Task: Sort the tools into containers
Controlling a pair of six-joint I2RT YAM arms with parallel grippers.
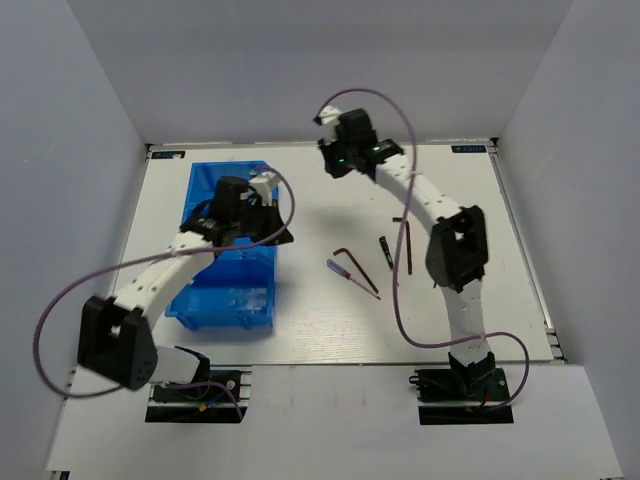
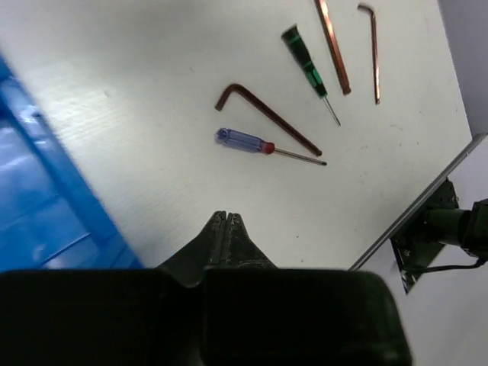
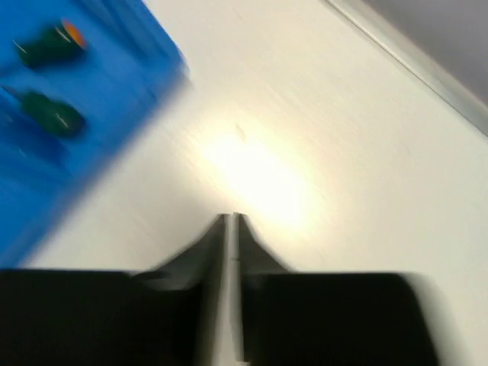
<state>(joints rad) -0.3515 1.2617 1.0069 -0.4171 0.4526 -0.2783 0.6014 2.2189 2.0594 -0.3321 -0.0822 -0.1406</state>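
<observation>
Several tools lie on the white table: a blue-handled screwdriver (image 2: 245,142), a bent red-brown hex key (image 2: 267,118) beside it, a slim dark-green screwdriver (image 2: 305,61) and two more hex keys (image 2: 333,46) (image 2: 374,49). From above they sit mid-table (image 1: 355,270). The blue containers (image 1: 225,250) stand at the left. Two stubby green-handled screwdrivers (image 3: 49,42) (image 3: 53,114) lie inside one. My left gripper (image 2: 227,217) is shut and empty at the bins' right edge (image 1: 283,237). My right gripper (image 3: 232,219) is shut on nothing, over bare table at the back (image 1: 332,165); its view is blurred.
White walls close in the table on three sides. A metal rail (image 2: 412,217) runs along the near table edge, with the right arm's base (image 1: 465,380) behind it. A purple cable (image 1: 400,290) hangs from the right arm close to the loose tools.
</observation>
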